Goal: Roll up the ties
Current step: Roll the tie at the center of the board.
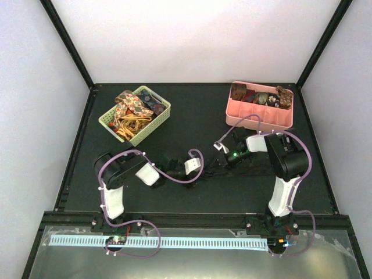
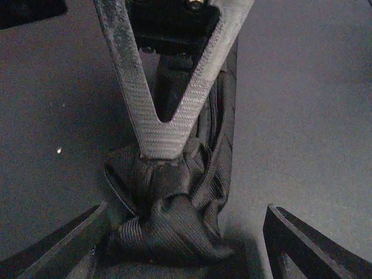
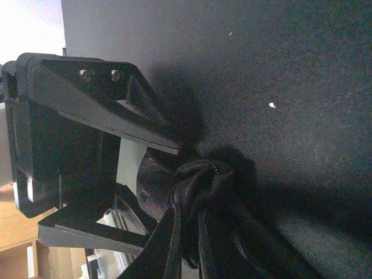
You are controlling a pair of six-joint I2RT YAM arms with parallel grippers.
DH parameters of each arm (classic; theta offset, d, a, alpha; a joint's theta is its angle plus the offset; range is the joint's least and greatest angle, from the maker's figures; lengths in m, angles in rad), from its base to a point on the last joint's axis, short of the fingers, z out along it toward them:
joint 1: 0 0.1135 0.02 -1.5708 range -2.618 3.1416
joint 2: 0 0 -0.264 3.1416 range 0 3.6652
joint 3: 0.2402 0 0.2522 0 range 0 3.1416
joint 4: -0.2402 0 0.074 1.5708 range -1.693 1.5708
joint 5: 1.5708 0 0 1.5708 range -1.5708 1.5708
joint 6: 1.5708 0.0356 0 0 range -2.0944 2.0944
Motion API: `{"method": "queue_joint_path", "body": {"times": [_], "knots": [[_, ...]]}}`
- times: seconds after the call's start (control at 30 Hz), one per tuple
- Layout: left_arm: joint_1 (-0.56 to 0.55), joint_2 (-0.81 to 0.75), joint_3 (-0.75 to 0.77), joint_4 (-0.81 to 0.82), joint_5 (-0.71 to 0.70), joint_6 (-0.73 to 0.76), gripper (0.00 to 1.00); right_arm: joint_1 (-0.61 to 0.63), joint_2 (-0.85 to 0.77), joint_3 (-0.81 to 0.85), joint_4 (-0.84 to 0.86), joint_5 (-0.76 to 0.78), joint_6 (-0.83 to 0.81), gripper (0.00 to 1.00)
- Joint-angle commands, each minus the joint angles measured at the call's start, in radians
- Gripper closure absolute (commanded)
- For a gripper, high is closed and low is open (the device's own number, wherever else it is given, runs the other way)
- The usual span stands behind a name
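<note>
A dark striped tie point(image 2: 174, 226) lies bunched on the black mat between my two grippers; it also shows in the top view point(image 1: 213, 171) and the right wrist view point(image 3: 218, 183). My left gripper point(image 2: 187, 208) is open, its fingers wide apart on either side of the bunch. My right gripper point(image 2: 160, 152) comes down from above, shut on the top of the bunch. In the top view the left gripper point(image 1: 203, 173) and right gripper point(image 1: 221, 164) meet at mid table. The right wrist view shows the left gripper point(image 3: 160, 186) open around the fabric.
A green basket point(image 1: 164, 110) of loose paisley ties stands at the back left. A pink tray point(image 1: 260, 120) with small rolled ties stands at the back right. Purple cables loop over both arms. The black mat ends at a raised frame.
</note>
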Motion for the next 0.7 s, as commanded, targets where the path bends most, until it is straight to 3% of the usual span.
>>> {"method": "queue_joint_path", "body": {"times": [0.0, 0.2, 0.43, 0.5, 0.6, 0.67], "knots": [[-0.001, 0.088, 0.032, 0.121, 0.054, -0.052, 0.27, -0.005, 0.034, -0.035, -0.008, 0.057, -0.009, 0.98], [-0.013, 0.141, 0.056, 0.115, 0.052, -0.004, 0.35, -0.008, 0.043, -0.034, 0.0, 0.052, 0.0, 0.98], [-0.044, 0.106, 0.094, -0.08, -0.046, 0.084, 0.63, -0.029, 0.055, -0.029, -0.005, 0.03, 0.0, 0.98], [-0.044, 0.076, 0.137, -0.23, -0.083, 0.093, 0.7, -0.03, 0.042, -0.026, -0.009, 0.026, -0.006, 0.94], [-0.046, 0.031, 0.18, -0.415, -0.126, 0.129, 0.76, -0.033, 0.003, -0.017, -0.024, 0.039, -0.02, 0.77], [-0.051, -0.004, 0.195, -0.52, -0.154, 0.158, 0.77, -0.034, -0.034, -0.003, -0.051, 0.059, -0.035, 0.71]]}}
